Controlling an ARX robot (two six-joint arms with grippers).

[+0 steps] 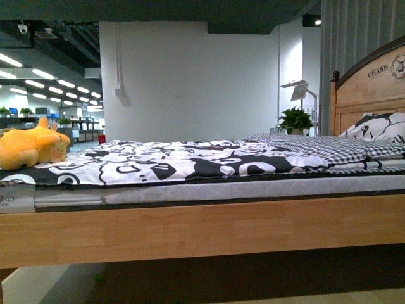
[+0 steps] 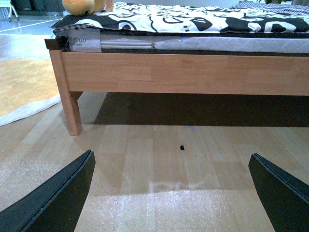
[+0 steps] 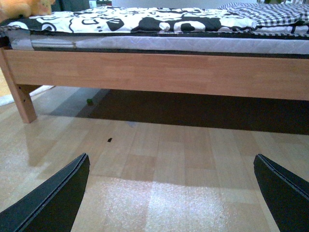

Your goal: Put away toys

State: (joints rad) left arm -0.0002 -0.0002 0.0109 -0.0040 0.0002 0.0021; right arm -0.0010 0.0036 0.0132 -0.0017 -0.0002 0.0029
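Observation:
An orange-yellow plush toy (image 1: 28, 147) lies on the foot end of the bed, at the far left of the front view. Its lower part shows at the edge of the left wrist view as the plush toy (image 2: 82, 6), and a corner of the plush toy (image 3: 19, 7) shows in the right wrist view. My left gripper (image 2: 171, 193) hangs open low over the wooden floor, well short of the bed. My right gripper (image 3: 171, 193) is open too, also above the floor with nothing between its fingers. Neither arm shows in the front view.
The wooden bed frame (image 1: 202, 231) spans the view, with a black-and-white patterned cover (image 1: 190, 158), a checked blanket (image 1: 329, 149) and a headboard (image 1: 370, 85) at the right. A bed leg (image 2: 72, 111) stands near an orange rug (image 2: 24, 87). A small black speck (image 2: 182, 147) lies on the floor.

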